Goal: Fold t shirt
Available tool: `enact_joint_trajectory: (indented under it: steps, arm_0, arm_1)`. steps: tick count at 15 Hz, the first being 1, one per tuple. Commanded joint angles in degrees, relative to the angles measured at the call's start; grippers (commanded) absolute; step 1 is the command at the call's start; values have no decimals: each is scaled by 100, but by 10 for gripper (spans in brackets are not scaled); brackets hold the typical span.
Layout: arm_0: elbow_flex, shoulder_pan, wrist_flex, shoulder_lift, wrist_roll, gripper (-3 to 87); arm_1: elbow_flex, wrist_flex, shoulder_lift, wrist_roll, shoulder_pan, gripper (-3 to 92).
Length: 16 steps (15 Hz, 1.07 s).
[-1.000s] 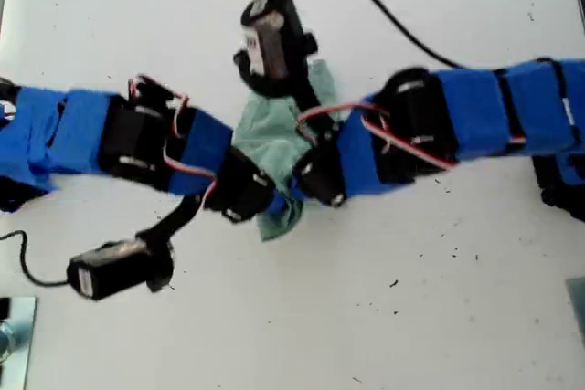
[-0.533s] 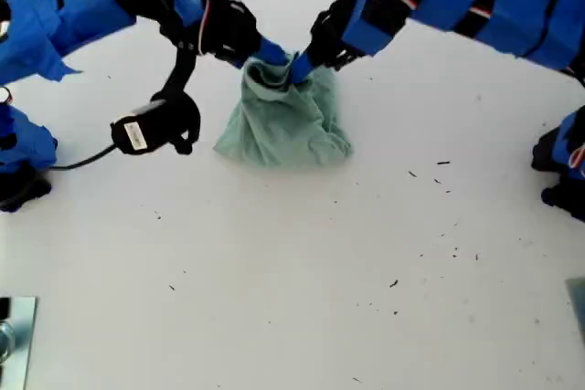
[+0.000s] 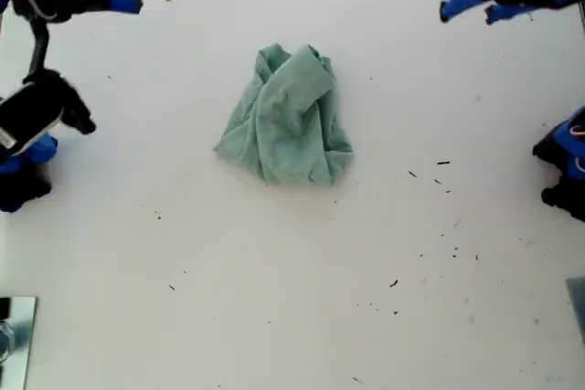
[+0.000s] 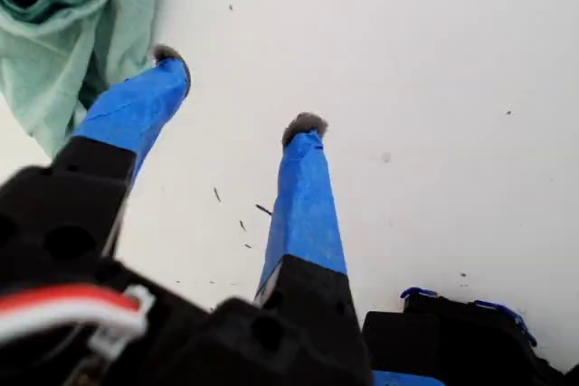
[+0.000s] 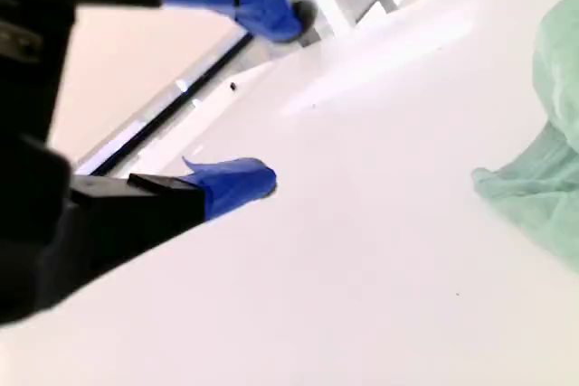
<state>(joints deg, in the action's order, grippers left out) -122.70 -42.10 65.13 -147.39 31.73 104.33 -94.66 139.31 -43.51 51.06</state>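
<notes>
Both wrist views cut off the pale mint-green crumpled cloth t shirt at their edges, so only part of it shows. In the exterior view both blue-taped arms run off the frame. The small dark specks on the white table are too small to identify.

Blue-taped fingers; black housings; red wire.

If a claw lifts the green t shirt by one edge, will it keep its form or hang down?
The t shirt would probably hang limp: it lies crumpled in soft folds. It looks light, thin cloth. Pushed, it would likely bunch on the white table rather than slide whole.
</notes>
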Motion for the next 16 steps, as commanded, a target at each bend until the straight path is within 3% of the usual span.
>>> enact_joint_trajectory:
  steps: [1,4,6,8,11,13,15,16]
  arm_0:
    - [-1960,914,-475,-2575,-598,25]
    - [-4579,2373,-642,-5265,-2215,-1]
    - [-5361,2874,-439,-5862,-2716,5]
    - [-6047,2944,-659,-5906,-2689,68]
    - [-6319,2883,-624,-5889,-2628,83]
    - [-6319,2936,-615,-5889,-2417,110]
    - [-6319,3129,-615,-5889,-2417,112]
    - [-6311,3120,-615,-5889,-2452,112]
  arm_1:
    - [1784,677,1758,624,-1090,181]
    - [4992,2312,3735,2030,-2443,120]
    - [6565,2083,5537,2549,-2742,105]
    - [7295,1749,6170,2786,-2918,100]
    - [7339,1749,6161,2487,-2927,25]
    - [7154,1986,6170,2461,-3138,25]
    - [6073,3472,5054,2136,-3577,26]
    - [4729,4131,3023,1819,-3894,26]
